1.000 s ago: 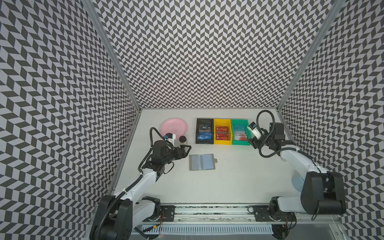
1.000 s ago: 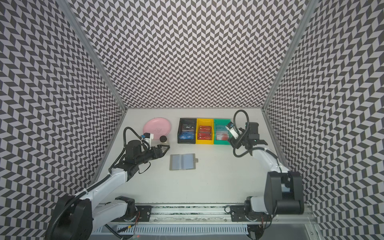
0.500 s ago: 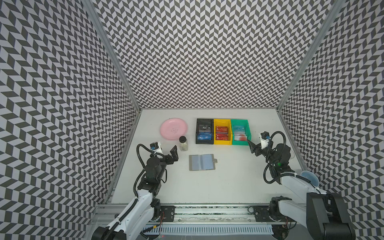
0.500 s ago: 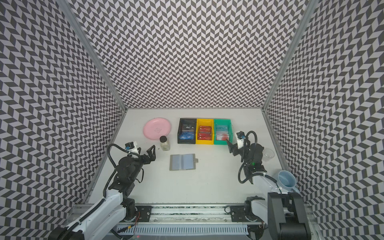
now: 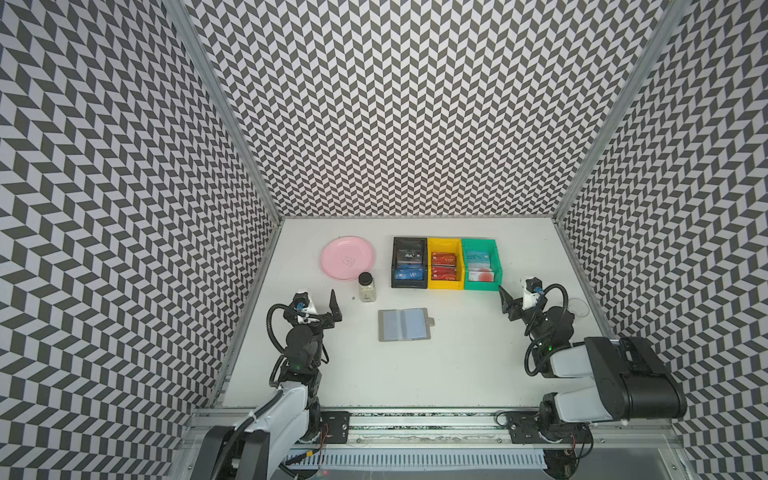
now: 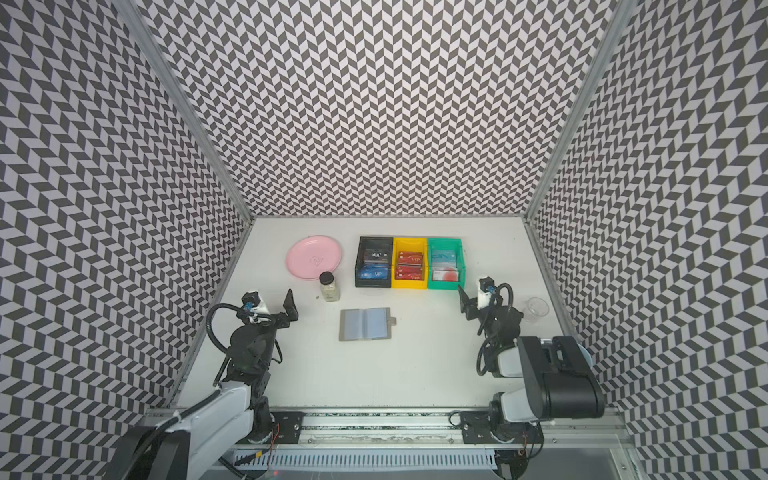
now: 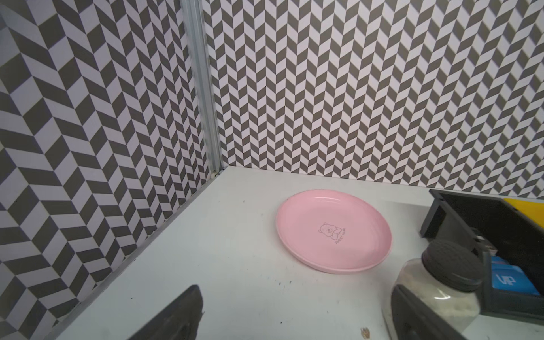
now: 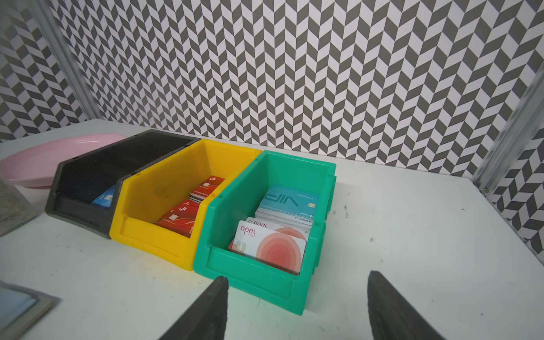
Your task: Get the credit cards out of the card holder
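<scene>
Open card holder (image 5: 405,325) on table (image 5: 457,365), sleeves seemingly empty; credit cards (image 8: 272,244) in bins (image 8: 153,235). Released, holding nothing: left tool (image 5: 319,309), right tool (image 5: 515,300). We judge removal finished; next: confirm sleeves bare.

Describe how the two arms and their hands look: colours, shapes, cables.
Left arm and right arm match: pale grey link shells, bulky black joints, a black ribbed cable looping at each wrist beside a small white camera. Left hand and right hand each have two black, wedge-shaped fingers, tapering.
</scene>
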### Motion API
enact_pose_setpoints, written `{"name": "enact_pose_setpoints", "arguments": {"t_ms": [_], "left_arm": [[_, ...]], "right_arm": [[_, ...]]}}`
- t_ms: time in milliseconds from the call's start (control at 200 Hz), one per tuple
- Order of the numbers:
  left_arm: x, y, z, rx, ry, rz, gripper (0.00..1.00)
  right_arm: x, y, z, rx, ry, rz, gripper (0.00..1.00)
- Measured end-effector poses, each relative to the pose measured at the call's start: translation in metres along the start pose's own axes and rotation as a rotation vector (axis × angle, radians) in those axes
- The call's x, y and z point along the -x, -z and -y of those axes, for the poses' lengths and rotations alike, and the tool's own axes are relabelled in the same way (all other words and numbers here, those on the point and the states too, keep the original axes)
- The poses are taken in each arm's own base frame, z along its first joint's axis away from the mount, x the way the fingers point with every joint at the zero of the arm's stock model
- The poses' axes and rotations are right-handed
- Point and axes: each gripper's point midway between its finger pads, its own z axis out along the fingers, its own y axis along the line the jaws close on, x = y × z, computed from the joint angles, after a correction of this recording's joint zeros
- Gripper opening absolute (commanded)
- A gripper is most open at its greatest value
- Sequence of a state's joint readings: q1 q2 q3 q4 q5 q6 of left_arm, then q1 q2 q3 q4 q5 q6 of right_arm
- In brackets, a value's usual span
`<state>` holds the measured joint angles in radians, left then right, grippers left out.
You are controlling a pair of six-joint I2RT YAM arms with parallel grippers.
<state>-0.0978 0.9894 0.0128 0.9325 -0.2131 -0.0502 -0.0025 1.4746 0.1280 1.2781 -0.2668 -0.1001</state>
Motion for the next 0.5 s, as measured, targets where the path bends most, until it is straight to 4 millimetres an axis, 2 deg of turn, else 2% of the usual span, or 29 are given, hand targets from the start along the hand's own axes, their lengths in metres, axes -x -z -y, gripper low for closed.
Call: {"name": "enact_pose_setpoints", "arguments": {"t_ms": [155,320,501], "left_arm": [[-0.018,-0.021,0.001,-0.012,-0.028,-0.053,1.00],[-0.009,-0.053,0.010,-0.049,-0.043,-0.021,1.00],[-0.022,-0.060,0.007,-0.063,-0.042,-0.032,1.00]], "right_arm": [[-0.005,-0.003,0.006,-0.031,-0.018,0.006,0.74],[0.009,-0.013,0.013,-0.056,-0.019,0.042,0.73],[0.013,-0.013,0.017,-0.077,-0.028,0.059,0.73]]}}
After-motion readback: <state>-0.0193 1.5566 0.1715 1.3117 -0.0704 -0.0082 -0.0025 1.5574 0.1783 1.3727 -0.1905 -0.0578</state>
